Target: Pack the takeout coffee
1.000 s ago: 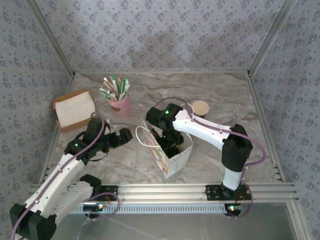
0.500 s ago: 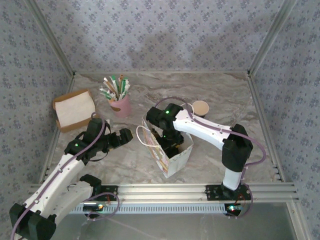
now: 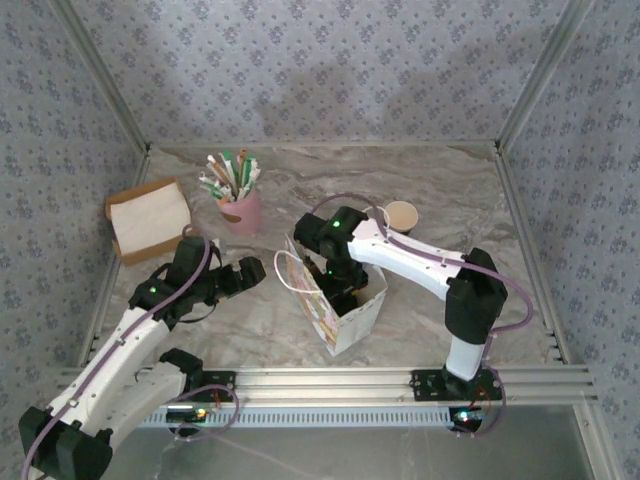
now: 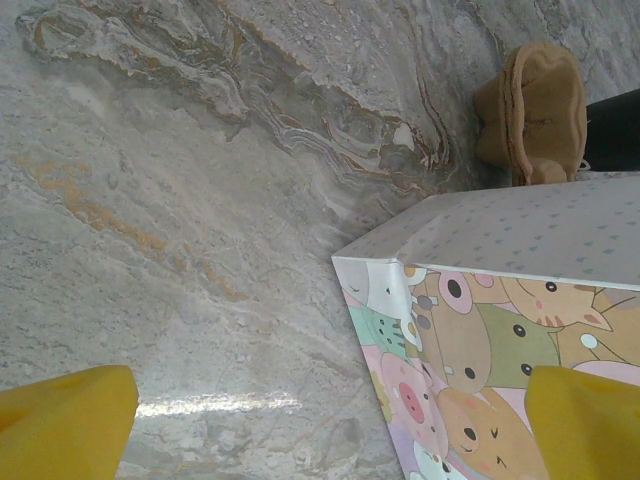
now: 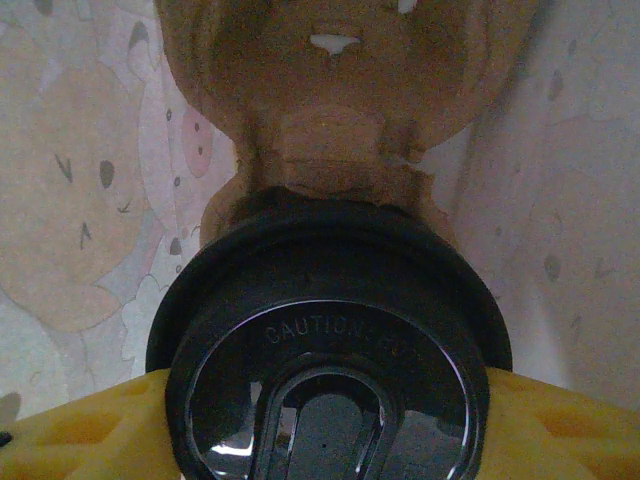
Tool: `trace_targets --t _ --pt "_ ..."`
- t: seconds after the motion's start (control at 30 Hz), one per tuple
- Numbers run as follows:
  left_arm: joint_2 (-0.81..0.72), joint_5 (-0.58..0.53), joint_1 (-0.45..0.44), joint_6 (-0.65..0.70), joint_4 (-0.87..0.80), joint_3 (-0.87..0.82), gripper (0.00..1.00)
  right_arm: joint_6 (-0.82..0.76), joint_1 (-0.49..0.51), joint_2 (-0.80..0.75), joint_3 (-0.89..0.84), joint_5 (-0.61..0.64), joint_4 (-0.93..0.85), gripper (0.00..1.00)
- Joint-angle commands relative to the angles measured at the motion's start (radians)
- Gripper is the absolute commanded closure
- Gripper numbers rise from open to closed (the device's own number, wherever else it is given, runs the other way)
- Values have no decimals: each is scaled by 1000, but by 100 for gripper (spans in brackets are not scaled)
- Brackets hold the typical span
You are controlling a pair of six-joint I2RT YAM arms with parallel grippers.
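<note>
The takeout coffee shows as a round black lid [image 5: 330,340] marked CAUTION, seen from above; the cup's wall is hidden under it. My right gripper [image 5: 325,435] is shut on it, one yellow finger [image 5: 80,430] against each side of the lid. It sits inside the cartoon-animal gift bag [image 3: 350,310], in a brown cardboard cup carrier [image 5: 330,90] at the bag's bottom. From above, my right gripper [image 3: 338,288] reaches down into the bag's mouth. My left gripper [image 3: 245,275] stands open just left of the bag [image 4: 500,330], nothing between its fingers [image 4: 60,425].
An open brown paper cup [image 3: 400,215] stands behind the bag to the right. A pink cup of straws [image 3: 238,205] and a box of napkins [image 3: 148,220] sit at the back left. The bag's handle [image 3: 290,272] loops toward my left gripper.
The right wrist has shifted only very slightly over the bag. The left arm has not moved.
</note>
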Motion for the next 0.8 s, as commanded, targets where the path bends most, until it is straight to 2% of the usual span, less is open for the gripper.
trace_targets --t 0.0,0.77 --pt "-1 -5 -4 7 5 45 1 -10 2 68 -71 -24 43 34" --pt "-1 -3 -4 6 6 56 0 0 5 27 -29 18 -4 31"
